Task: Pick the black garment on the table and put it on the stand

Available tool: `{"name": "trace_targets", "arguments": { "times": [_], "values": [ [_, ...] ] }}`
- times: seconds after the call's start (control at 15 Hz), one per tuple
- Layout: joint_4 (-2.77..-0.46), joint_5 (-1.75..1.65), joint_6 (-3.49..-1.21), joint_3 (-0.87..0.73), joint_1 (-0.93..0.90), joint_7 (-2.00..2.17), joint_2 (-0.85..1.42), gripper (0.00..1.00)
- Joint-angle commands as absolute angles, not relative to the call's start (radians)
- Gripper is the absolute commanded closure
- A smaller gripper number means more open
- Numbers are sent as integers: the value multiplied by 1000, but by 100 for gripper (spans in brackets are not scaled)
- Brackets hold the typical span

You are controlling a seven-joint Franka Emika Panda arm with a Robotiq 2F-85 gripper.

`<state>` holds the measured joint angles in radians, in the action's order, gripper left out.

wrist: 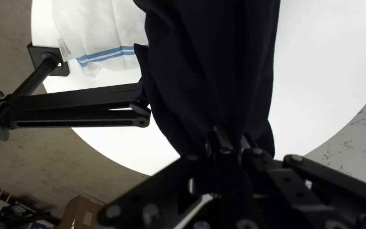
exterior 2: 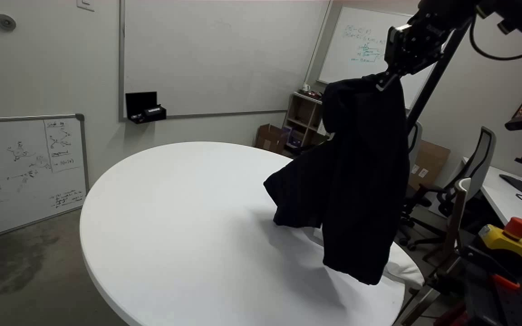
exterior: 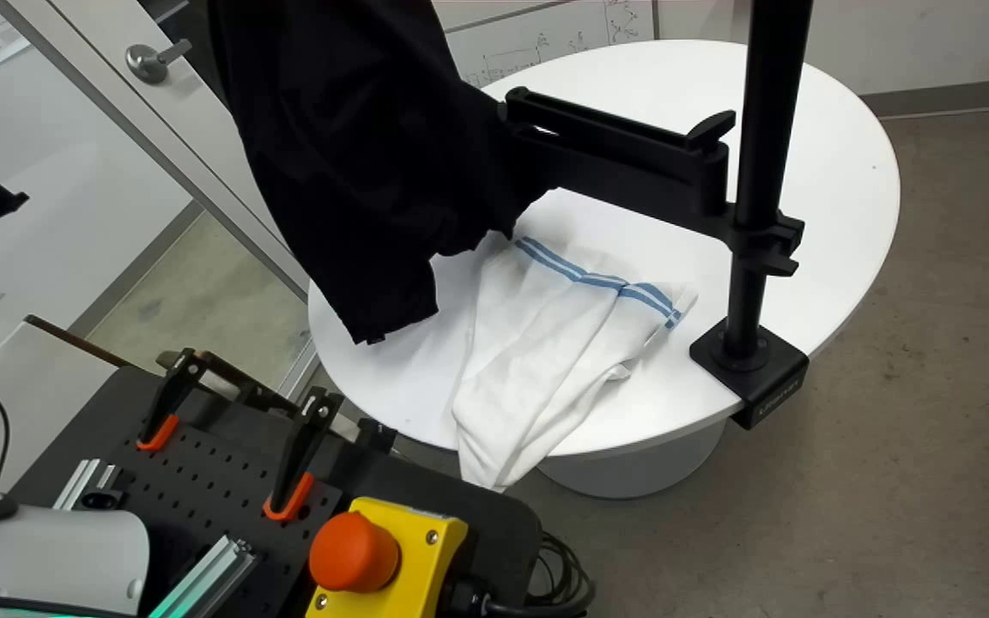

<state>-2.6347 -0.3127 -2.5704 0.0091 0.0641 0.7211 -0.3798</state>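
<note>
The black garment (exterior: 357, 154) hangs in loose folds over the white round table (exterior: 838, 189). It also shows in an exterior view (exterior 2: 365, 181) and the wrist view (wrist: 214, 70). My gripper (exterior 2: 389, 83) is shut on its top edge; in the wrist view the fingertips (wrist: 230, 140) pinch the cloth between them. The black stand (exterior: 765, 137) is a pole clamped at the table edge, with a folded horizontal arm (exterior: 623, 163). In the wrist view the end of that arm (wrist: 141, 116) lies beside the garment's edge; I cannot tell whether they touch.
A white cloth with blue stripes (exterior: 555, 352) lies on the table near the stand's base (exterior: 748, 365) and hangs over the edge. A dark workbench with orange-tipped clamps (exterior: 293, 481) and a yellow box with a red emergency button (exterior: 400, 558) stands beside the table.
</note>
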Motion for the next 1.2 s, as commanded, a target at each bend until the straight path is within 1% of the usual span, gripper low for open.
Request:
{"name": "trace_targets", "arguments": {
  "times": [0.0,0.33,0.87,1.13],
  "values": [
    [-2690,-248,-2499,34,95,637,-516,99],
    [-2705,-160,-2370,38,109,566,-584,99],
    [-2645,-197,-2232,38,278,642,-593,99],
    [-2560,-214,-2186,29,352,670,-539,99]
  ]
}}
